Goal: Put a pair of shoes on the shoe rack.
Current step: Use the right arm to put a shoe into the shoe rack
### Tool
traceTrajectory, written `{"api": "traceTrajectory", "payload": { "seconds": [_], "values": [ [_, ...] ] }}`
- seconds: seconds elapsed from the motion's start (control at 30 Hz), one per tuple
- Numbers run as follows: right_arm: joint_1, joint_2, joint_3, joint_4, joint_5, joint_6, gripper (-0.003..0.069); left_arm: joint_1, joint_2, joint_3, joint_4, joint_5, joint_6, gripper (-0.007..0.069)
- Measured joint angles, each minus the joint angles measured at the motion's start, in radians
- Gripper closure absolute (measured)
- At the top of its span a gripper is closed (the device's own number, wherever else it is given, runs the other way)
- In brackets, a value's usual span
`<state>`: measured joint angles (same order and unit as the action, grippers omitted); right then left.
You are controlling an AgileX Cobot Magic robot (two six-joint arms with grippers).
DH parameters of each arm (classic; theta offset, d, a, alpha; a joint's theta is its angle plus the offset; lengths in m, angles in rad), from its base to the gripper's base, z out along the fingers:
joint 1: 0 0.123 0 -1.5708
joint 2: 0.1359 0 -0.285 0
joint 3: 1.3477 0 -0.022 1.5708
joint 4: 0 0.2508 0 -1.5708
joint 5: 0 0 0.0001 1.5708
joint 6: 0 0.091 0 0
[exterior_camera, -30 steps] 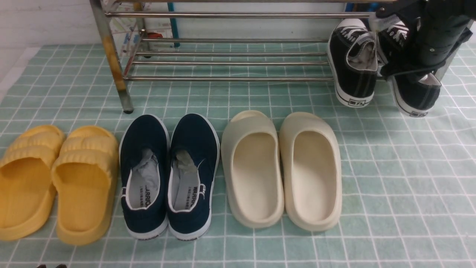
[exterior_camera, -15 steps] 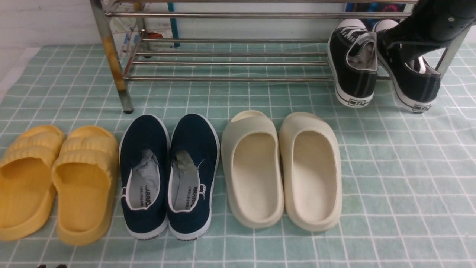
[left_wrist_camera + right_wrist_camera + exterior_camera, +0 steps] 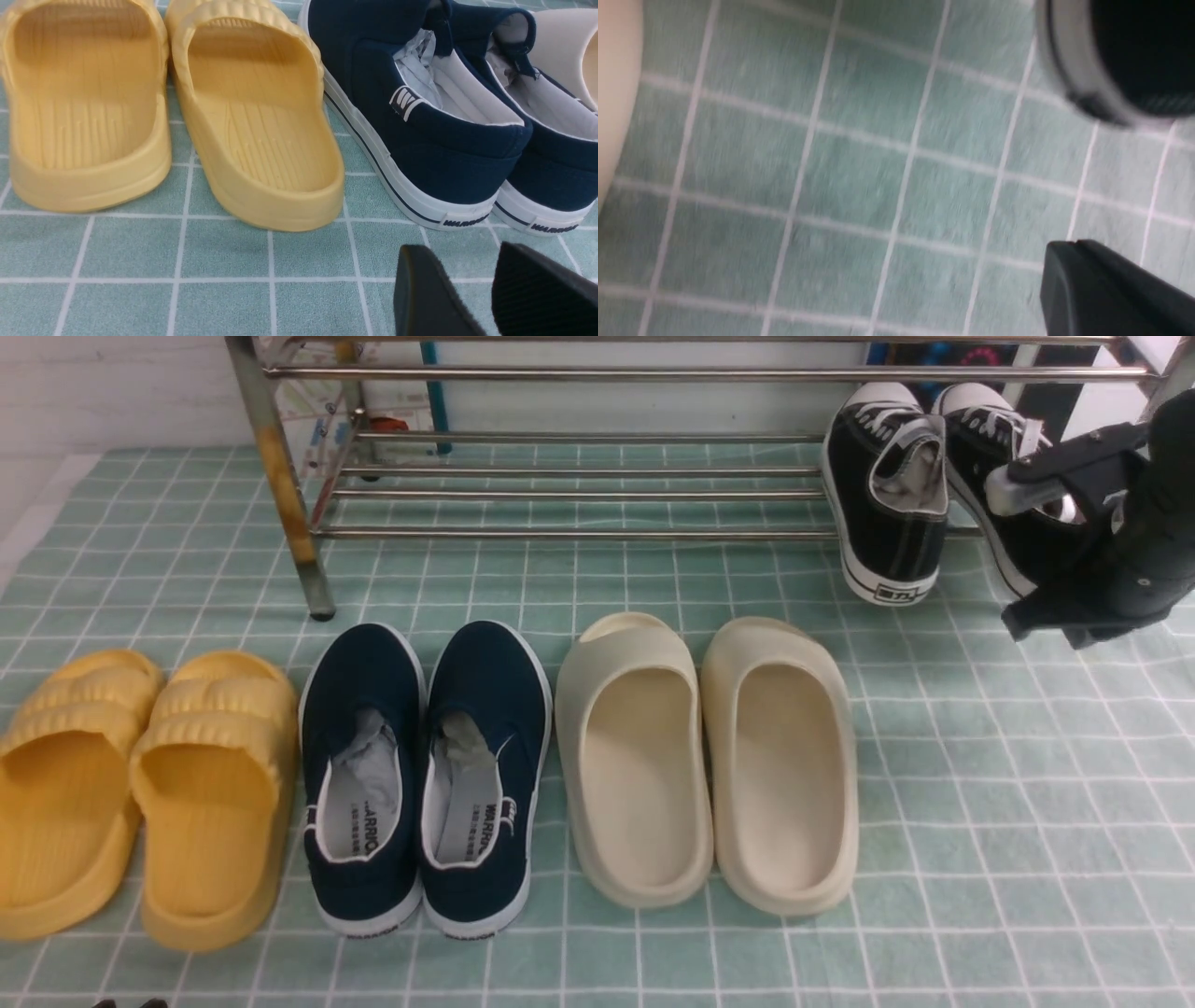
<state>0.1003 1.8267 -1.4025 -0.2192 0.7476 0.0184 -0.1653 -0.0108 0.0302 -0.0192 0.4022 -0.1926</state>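
Both black sneakers stand toes-in at the right end of the steel shoe rack (image 3: 579,375), heels hanging over its front bar. The left sneaker (image 3: 887,495) is in full view. The right sneaker (image 3: 985,425) is partly hidden behind my right arm. My right gripper (image 3: 1022,616) hangs just in front of that sneaker's heel, shut and empty. In the blurred right wrist view the gripper (image 3: 1064,252) is over the mat, apart from the sneaker heel (image 3: 1134,56). My left gripper (image 3: 467,275) is open and empty, low over the mat near the navy shoes.
In a row in front of the rack, from left: yellow slippers (image 3: 140,784), navy slip-on shoes (image 3: 420,765), cream foam slippers (image 3: 709,756). The rack's rust-stained leg (image 3: 285,485) stands at the left. A green checked mat (image 3: 1027,803) covers the floor.
My right gripper has pulled back and down from the rack. The sneaker stays on the rack beside its mate. The left arm has not moved.
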Motion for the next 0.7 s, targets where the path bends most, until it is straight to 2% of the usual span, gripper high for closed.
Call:
{"api": "traceTrajectory", "payload": {
  "seconds": [0.23, 0.43, 0.47, 0.53, 0.7],
  "values": [
    [0.000, 0.000, 0.000, -0.003, -0.203, 0.004, 0.0649, 0.000, 0.000, 0.000, 0.000, 0.000, 0.000, 0.0386],
    [0.000, 0.000, -0.003, 0.005, -0.248, 0.004, 0.0649, 0.000, 0.000, 0.000, 0.000, 0.000, 0.000, 0.0386],
    [0.000, 0.000, -0.009, 0.014, -0.225, 0.004, 0.0649, 0.000, 0.000, 0.000, 0.000, 0.000, 0.000, 0.0386],
    [0.000, -0.008, -0.032, 0.058, -0.070, -0.007, 0.0649, 0.000, 0.000, 0.000, 0.000, 0.000, 0.000, 0.0386],
    [-0.013, -0.036, -0.038, 0.065, 0.146, -0.073, 0.0649, 0.000, 0.000, 0.000, 0.000, 0.000, 0.000, 0.0386]
  ]
}}
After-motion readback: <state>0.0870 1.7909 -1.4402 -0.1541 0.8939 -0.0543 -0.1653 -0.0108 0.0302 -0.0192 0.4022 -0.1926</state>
